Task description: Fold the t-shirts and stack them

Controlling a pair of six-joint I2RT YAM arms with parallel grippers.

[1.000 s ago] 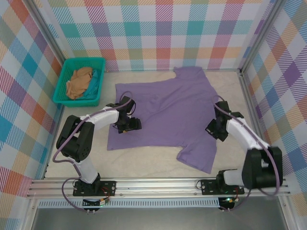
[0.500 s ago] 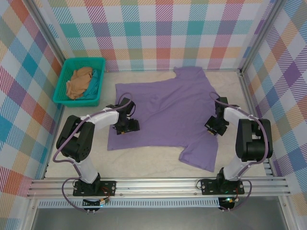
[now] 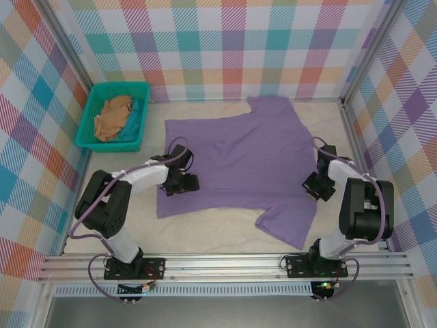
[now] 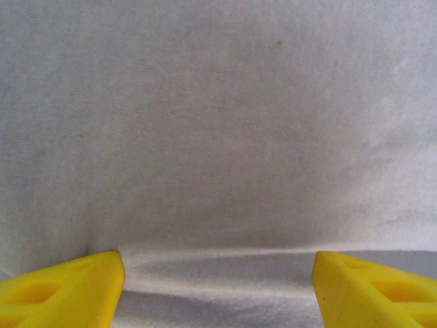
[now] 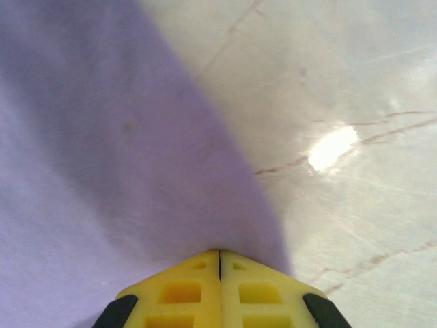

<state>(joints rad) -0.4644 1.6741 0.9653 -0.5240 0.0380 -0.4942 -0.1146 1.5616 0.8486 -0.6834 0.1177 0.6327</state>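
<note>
The lavender t-shirt (image 3: 242, 154) lies spread flat on the table, one sleeve toward the back wall and one toward the near right. My left gripper (image 3: 182, 183) rests low on the shirt's left part with its yellow fingers (image 4: 82, 287) wide apart; it is open, and a shallow ridge of cloth (image 4: 218, 256) runs between them. My right gripper (image 3: 317, 186) is at the shirt's right edge, shut on the cloth (image 5: 157, 157), which rises to the joined fingertips (image 5: 219, 254). A tan t-shirt (image 3: 113, 117) lies crumpled in the basket.
The teal plastic basket (image 3: 116, 85) stands at the back left against the checked wall and also holds some blue cloth (image 3: 138, 115). Bare pale tabletop (image 5: 355, 102) shows right of the shirt. Metal frame posts and a rail (image 3: 225, 265) edge the table.
My right gripper has moved to the right and a little nearer, still holding the shirt's edge, and that edge has slid slightly right. The left gripper stayed open over nearly the same spot.
</note>
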